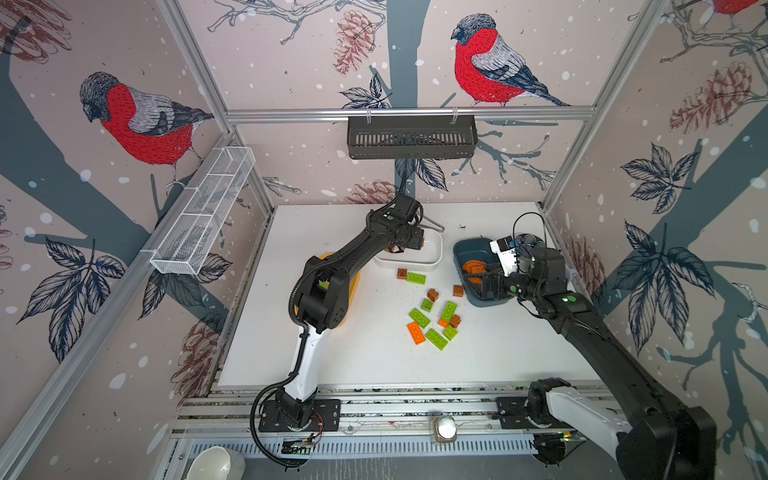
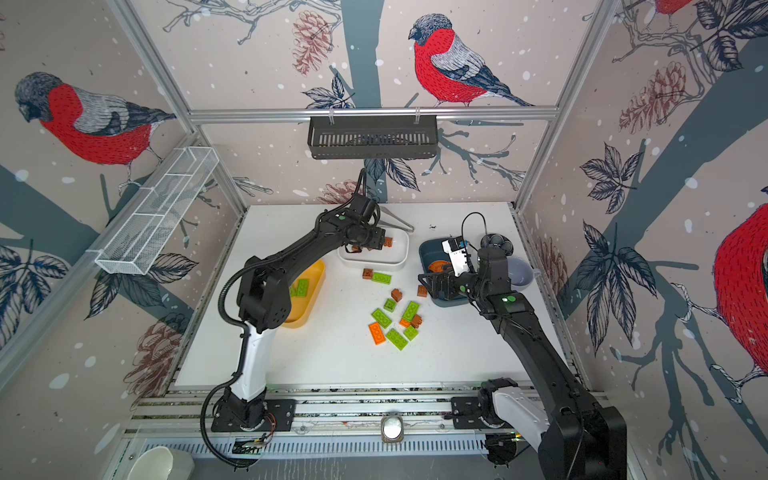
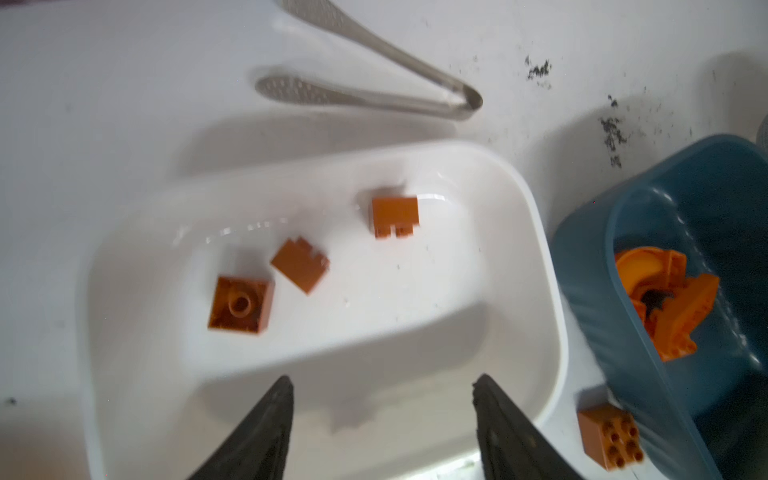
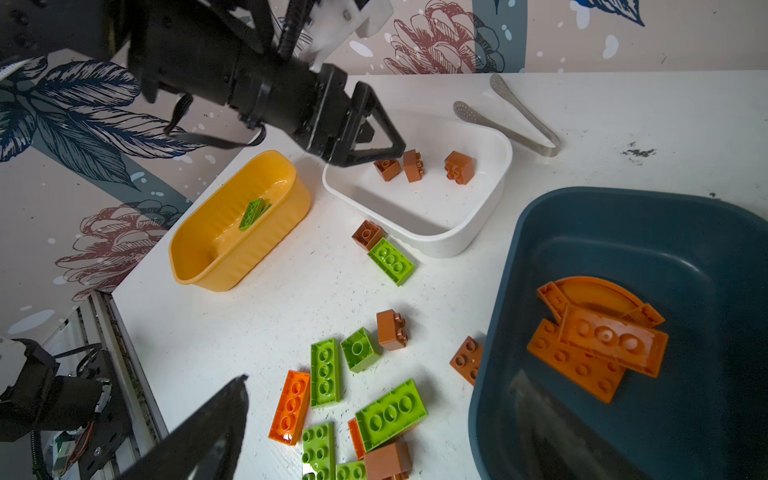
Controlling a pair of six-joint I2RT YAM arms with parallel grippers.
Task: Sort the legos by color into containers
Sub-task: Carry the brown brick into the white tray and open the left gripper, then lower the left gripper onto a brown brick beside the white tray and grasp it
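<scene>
The mustard yellow plastic tub (image 2: 311, 307) is partly hidden by the left arm in both top views; two lime green flat plates (image 4: 252, 214) appear inside. Above the white plastic tub (image 4: 432, 245), where three small brown cubes (image 3: 240, 304) lie, the left pincer (image 3: 382, 378) stands parted and empty. Metal tongs (image 4: 511, 116) lie behind it. Scattered on the white surface (image 4: 257, 324) are six loose green plates (image 4: 325, 371), four loose brown cubes (image 4: 392, 330) and two orange plates (image 4: 289, 407), one half covered. The right pincer (image 4: 382, 376) is spread wide, empty, at the dark teal-blue tub (image 4: 623, 232), where three orange pieces (image 4: 611, 336) are stacked.

Near edge of counter (image 1: 353, 361) bare, open passage. Loose legos (image 1: 435, 338) clutter the middle. White tub (image 1: 432, 259), teal tub (image 1: 459, 253) and tongs (image 3: 395, 103) crowd the far edge. Left arm (image 1: 332, 274) overhangs yellow tub (image 2: 318, 286).
</scene>
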